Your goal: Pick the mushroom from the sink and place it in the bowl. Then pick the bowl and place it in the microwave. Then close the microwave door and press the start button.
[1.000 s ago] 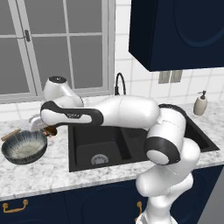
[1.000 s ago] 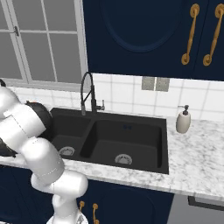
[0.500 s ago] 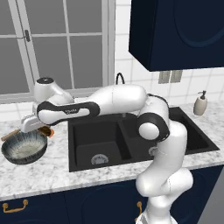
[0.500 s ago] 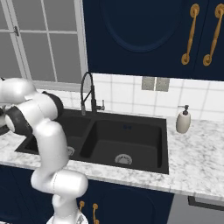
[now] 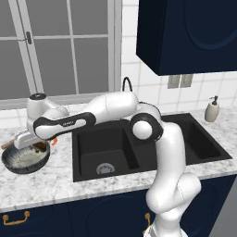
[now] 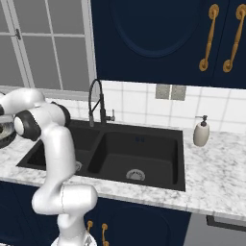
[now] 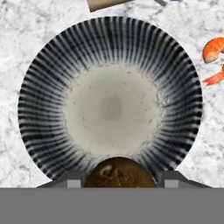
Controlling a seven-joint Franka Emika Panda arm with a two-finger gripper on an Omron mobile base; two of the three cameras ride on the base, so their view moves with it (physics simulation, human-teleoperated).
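Note:
My gripper is shut on the mushroom, a brown rounded lump held between the two dark fingertips. It hangs just above the near rim of the bowl, which is dark-streaked around a pale middle and has nothing inside it. In the left base view the arm reaches far left, so the gripper sits over the bowl on the marble counter. The bowl's edge also peeks in at the left of the right base view. To the bowl's right lies the black double sink.
An orange shrimp lies on the counter beside the bowl, and a wooden piece just beyond it. The black gooseneck faucet stands behind the sink. A soap dispenser sits at the far right, with dark blue cabinets above.
The arm has shifted slightly left, away from the sink, carrying the mushroom further over the bowl. The bowl has stayed where it was.

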